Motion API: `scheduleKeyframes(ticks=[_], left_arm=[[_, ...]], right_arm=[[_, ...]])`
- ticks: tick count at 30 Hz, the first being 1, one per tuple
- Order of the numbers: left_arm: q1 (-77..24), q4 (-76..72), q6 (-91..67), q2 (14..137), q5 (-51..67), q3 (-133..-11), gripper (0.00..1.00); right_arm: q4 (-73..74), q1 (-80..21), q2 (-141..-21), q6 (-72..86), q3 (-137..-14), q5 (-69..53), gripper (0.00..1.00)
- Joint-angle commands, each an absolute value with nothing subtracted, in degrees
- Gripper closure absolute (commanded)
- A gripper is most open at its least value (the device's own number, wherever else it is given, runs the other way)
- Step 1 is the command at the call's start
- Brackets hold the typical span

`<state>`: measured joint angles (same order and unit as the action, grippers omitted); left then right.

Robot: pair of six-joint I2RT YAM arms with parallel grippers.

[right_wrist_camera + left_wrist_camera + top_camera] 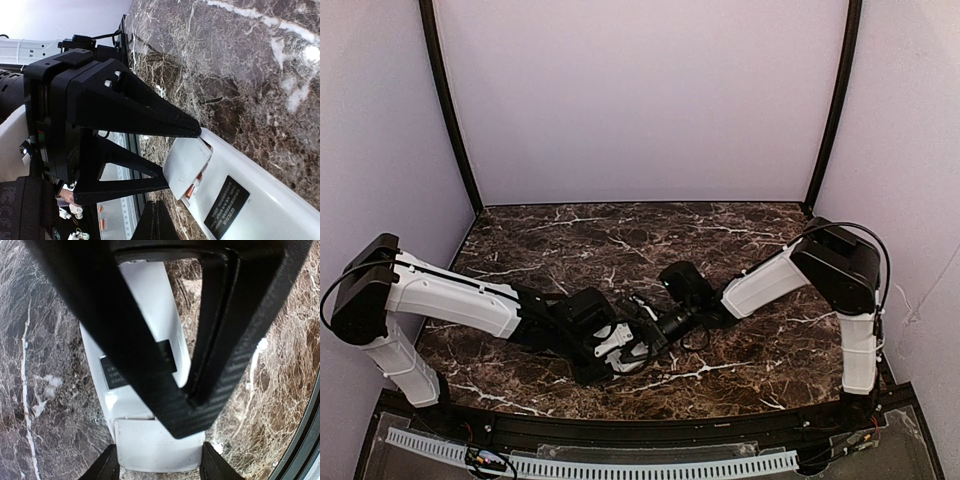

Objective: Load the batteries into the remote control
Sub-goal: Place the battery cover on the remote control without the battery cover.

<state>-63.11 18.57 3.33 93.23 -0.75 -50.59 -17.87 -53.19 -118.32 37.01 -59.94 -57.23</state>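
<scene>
The left end effector (618,350) is clamped on the remote control (155,305). Its two black fingers (111,466) stand on either side of one end of the remote, low over the middle of the near part of the dark marbled bench (620,240). The right end effector (182,425) has its jaws pressed together with nothing between them. Its tip sits just above the remote's back, near the seam of the cover (185,162); whether it touches cannot be told.

The remote is a flat, narrow, white plastic bar with rounded edges, lying back-up. Its plain white back carries one black label (227,202) with small pale print that is too fine to read. At the clamped end, the small white square cover lies over the battery recess. The cover is tilted, with its edge toward the label raised a little. In that gap an orange battery (191,191) shows inside the recess.

By count there are one remote, one cover, one label and two end effectors. One battery end is plainly visible; whether a second lies beside it under the cover cannot be told.
</scene>
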Motion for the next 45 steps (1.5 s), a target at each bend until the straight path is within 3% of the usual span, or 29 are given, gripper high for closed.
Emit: scheduleKeyframes(ticks=[1, 17, 25, 35, 45], left_arm=[[-62.5, 19.6, 2.5, 94.3, -1.1, -51.5, 0.47], [-62.4, 19.7, 1.7, 94.1, -2.2, -51.2, 0.45], [-62.5, 19.3, 1.6, 94.3, -2.4, -50.8, 0.44], [-62.4, 18.2, 1.7, 92.3, -3.0, -50.1, 0.47], [-62.4, 16.4, 1.9, 89.7, -2.2, -47.9, 0.47]], right_arm=[[-19.8, -54.3, -119.3, 37.4, -60.2, -58.2, 1.00], [-22.5, -55.8, -122.7, 39.8, -62.9, -57.2, 1.00], [-16.7, -56.7, -119.8, 36.5, -63.0, -51.3, 0.99], [-17.2, -54.6, -114.0, 37.0, -58.3, -49.2, 0.70], [-16.1, -51.1, -108.9, 34.9, -55.6, -48.8, 0.69]])
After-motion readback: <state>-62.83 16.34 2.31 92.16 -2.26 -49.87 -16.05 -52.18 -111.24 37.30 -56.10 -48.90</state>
